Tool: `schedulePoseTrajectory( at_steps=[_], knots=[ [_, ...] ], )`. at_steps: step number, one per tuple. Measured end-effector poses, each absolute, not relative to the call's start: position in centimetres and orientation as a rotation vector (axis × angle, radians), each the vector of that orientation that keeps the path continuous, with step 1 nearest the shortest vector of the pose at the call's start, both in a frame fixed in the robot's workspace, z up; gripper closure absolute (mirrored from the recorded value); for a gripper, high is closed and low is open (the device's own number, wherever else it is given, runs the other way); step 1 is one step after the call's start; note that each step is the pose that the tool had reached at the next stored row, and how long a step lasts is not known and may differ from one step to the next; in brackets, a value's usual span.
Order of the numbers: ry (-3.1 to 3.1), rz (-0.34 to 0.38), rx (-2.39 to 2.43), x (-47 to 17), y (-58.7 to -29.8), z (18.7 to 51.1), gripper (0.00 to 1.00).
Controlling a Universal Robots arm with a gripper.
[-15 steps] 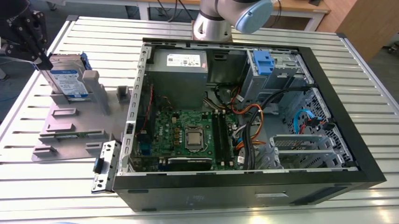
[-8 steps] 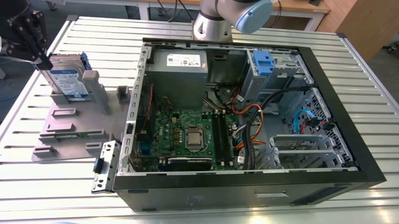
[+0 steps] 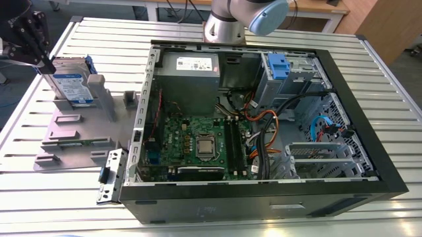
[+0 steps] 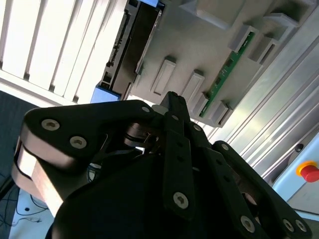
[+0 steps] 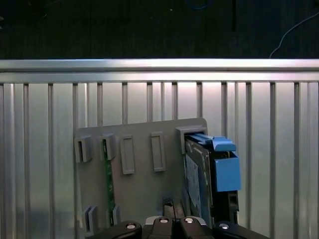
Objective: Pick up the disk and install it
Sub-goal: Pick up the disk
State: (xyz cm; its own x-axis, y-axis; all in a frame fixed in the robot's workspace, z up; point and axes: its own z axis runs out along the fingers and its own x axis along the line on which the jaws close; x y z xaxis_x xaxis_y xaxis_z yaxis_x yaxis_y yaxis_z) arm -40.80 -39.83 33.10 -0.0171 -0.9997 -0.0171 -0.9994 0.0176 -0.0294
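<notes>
Task barely started, nothing installed. The disk [image 3: 69, 83] was seen upright in a grey holder [image 3: 89, 129], outside the opened computer case [image 3: 264, 197]. The end effector [image 3: 46, 65] was positioned at the disk's top edge, on the side away from the case. Its fingers were pressed together with nothing gripped, and contact could not be told. Pickup and install were judged outstanding. A slatted metal counter [image 3: 396, 113] was used, and wooden furniture [image 3: 382, 24] was seen beyond the case.

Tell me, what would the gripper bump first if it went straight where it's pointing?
Probably the gray holder plate, right beside the upright disk; the gripper aims at it in the first wrist view, though depth is unclear.
</notes>
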Motion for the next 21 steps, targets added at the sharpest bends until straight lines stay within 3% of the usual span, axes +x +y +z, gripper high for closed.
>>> schedulePoseTrajectory(
  at_steps=[21],
  knots=[
    [2.142, -0.012, -2.252, -40.80, -39.83, 33.10, 0.89]
  ],
)
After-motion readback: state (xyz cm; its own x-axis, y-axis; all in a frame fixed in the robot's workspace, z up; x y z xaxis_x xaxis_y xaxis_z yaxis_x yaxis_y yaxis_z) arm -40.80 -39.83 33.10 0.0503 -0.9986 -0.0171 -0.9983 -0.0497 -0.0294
